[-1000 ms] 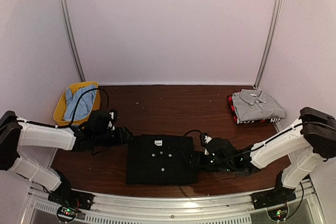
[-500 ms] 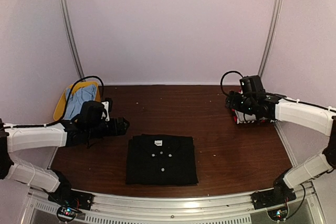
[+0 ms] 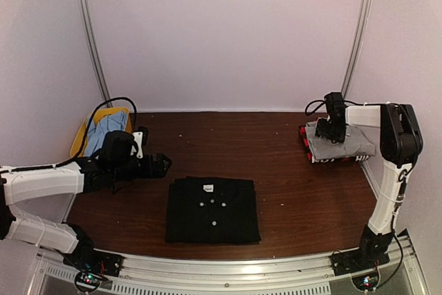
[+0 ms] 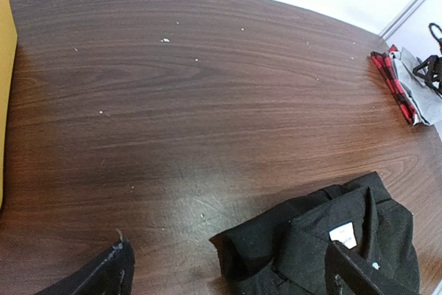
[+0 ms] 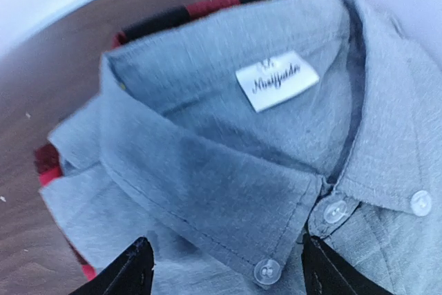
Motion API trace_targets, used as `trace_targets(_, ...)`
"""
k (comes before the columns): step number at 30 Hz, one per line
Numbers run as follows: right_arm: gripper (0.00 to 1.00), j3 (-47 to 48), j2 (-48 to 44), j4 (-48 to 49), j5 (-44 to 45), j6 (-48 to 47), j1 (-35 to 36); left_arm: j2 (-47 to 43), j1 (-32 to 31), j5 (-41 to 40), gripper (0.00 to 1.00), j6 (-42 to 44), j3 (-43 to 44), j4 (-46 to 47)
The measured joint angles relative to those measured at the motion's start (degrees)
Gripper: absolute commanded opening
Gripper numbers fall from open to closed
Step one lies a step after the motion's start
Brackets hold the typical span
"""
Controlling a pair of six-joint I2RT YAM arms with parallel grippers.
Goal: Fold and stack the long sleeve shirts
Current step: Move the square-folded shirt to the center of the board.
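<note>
The black long sleeve shirt lies folded at the table's front centre, collar and white label facing the back. My left gripper hovers open just off its back-left corner. In the left wrist view the shirt's collar fills the lower right, and nothing sits between the fingertips. The grey long sleeve shirt lies folded at the back right. My right gripper hangs open over its collar. The right wrist view shows the grey collar with its white label and buttons between the spread fingertips.
A yellow basket holding blue cloth stands at the back left, close behind my left arm. A red-and-black checked garment lies under the grey shirt. Metal frame posts and pale walls close off the back and sides.
My right arm left the black shirt's right side and swung to the back right, over the grey shirt. My left gripper rose a little near the black shirt's back-left corner and opened wider.
</note>
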Motion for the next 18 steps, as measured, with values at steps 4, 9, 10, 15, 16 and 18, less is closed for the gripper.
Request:
trace_targets(4, 0.71, -2.6, 2.5, 0.1, -2.4, -0.8, -0.7, -0.5, 0.0, 0.0, 0.98, 0.1, 0.0, -0.3)
trace_targets(9, 0.71, -11.3, 0.2, 7.5, -4.7, -0.6, 1.0, -0.9, 0.0, 0.0, 0.98, 0.1, 0.0, -0.3)
trace_targets(10, 0.71, -13.2, -0.7, 9.3, -4.8, -0.3, 1.6, -0.9, 0.0, -0.1, 0.98, 0.1, -0.1, -0.4)
trace_targets(15, 0.71, -23.4, -7.6, 14.8, -4.5, 3.8, 9.2, -1.7, 0.0, -0.1, 0.98, 0.1, -1.1, -0.9)
trace_targets(16, 0.71, -25.2, -8.9, 15.5, -4.4, 5.0, 11.4, -2.0, 0.0, -0.1, 0.98, 0.1, -1.6, -0.9)
trace_targets(18, 0.71, -27.8, -11.1, 16.0, -4.2, 7.5, 15.8, -2.8, 0.0, 0.0, 0.98, 0.0, -2.8, -1.0)
